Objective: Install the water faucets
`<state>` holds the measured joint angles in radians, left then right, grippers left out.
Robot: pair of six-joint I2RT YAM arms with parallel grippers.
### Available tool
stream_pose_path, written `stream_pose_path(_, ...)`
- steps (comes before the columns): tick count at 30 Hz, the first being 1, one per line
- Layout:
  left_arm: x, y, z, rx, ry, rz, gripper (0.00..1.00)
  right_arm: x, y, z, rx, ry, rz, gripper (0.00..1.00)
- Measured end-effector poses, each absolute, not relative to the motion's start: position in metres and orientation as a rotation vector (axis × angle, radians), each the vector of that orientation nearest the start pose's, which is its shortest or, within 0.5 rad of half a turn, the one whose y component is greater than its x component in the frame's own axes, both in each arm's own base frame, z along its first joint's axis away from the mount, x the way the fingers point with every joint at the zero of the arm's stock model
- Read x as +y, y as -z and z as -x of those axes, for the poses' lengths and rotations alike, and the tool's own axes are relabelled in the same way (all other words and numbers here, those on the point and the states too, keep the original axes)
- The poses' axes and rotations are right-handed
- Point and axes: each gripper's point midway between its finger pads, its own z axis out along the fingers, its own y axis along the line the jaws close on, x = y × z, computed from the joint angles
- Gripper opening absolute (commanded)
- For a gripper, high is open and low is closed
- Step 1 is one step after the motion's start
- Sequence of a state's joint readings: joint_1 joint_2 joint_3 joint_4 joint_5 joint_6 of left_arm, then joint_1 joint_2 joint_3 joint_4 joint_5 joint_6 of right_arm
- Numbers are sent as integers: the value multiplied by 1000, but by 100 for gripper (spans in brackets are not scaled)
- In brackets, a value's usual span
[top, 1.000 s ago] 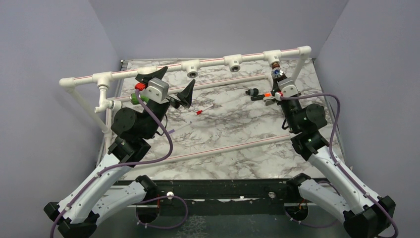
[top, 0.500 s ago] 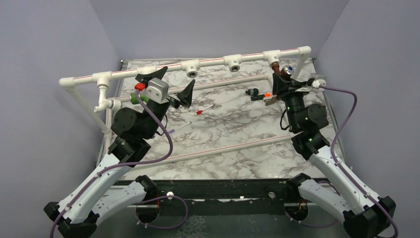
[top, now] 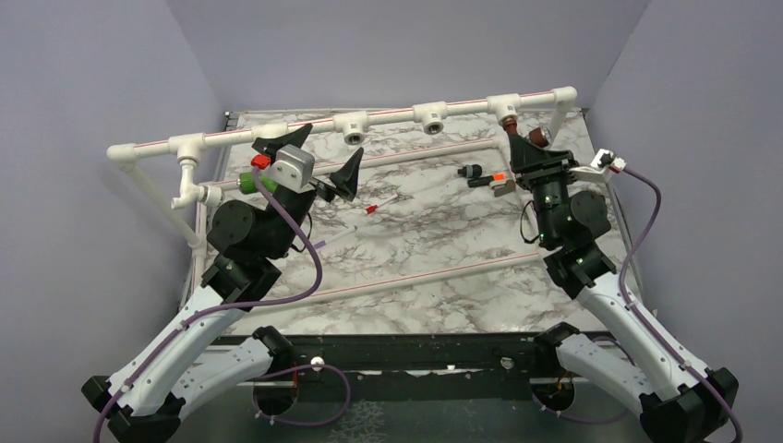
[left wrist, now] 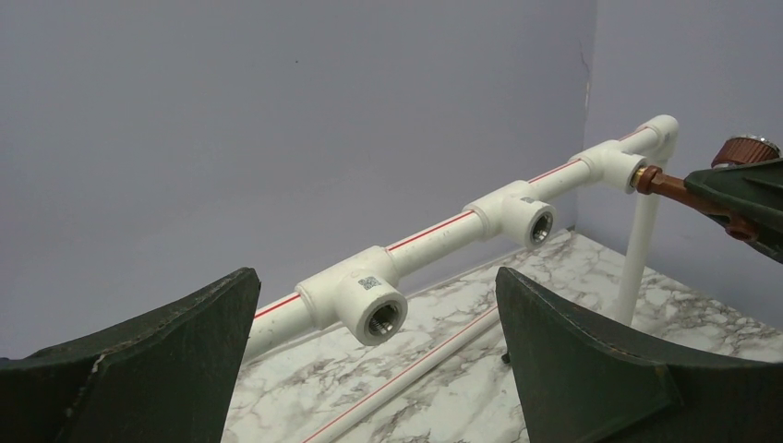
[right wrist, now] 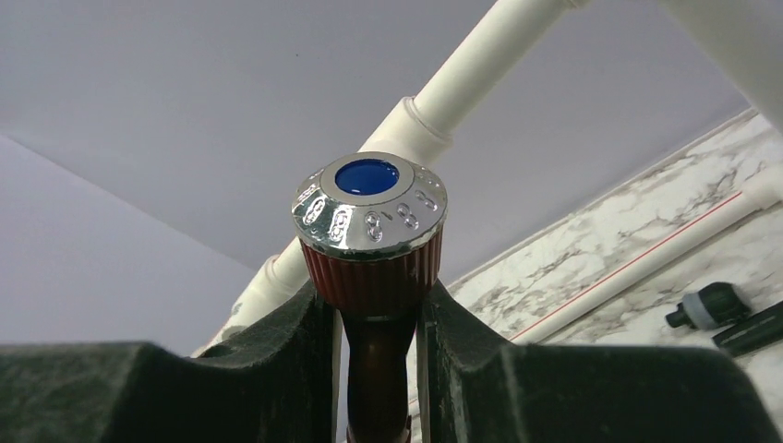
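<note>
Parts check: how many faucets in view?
2: copper faucet in the right gripper at the pipe frame's right tee; green faucet near its left end, beside the left arm.

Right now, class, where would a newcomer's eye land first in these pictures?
On the copper-coloured faucet with its shiny blue-centred cap, clamped in the right gripper at the right end of the white pipe frame. Next, on the left gripper, wide open before two empty T-fittings.

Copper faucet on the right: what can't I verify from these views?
- Thread depth of the copper faucet: left wrist view, stem end hidden inside the T-fitting.
- Its spout: right wrist view, below the right gripper and the frame edge.
- Green faucet: top view, mostly behind the left gripper, too small.
</note>
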<state>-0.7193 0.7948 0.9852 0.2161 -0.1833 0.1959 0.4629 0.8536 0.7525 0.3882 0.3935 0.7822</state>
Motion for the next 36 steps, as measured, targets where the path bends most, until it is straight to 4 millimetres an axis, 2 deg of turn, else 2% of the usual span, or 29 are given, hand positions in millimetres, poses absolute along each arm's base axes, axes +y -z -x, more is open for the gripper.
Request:
stream_pose_path(15, -171, -466, -256, 1120, 355, -369, 99, 115, -385, -318, 1158, -1171, -983, 0)
stream_pose_path(25, -173, -465, -258, 1123, 354, -371, 99, 111, -384, -313, 1135, -1278, -1178, 1)
stream_pose_path(27, -173, -465, -259, 1125, 354, -372, 99, 111, -383, -313, 1149, -1269, -1195, 8)
stream_pose_path(31, -174, -463, -259, 1127, 353, -374, 99, 111, -382, -312, 1164, -1261, -1213, 32)
stream_pose_path(36, -174, -462, -260, 1129, 353, -374, 99, 110, -376, -310, 1192, -1240, -1225, 54)
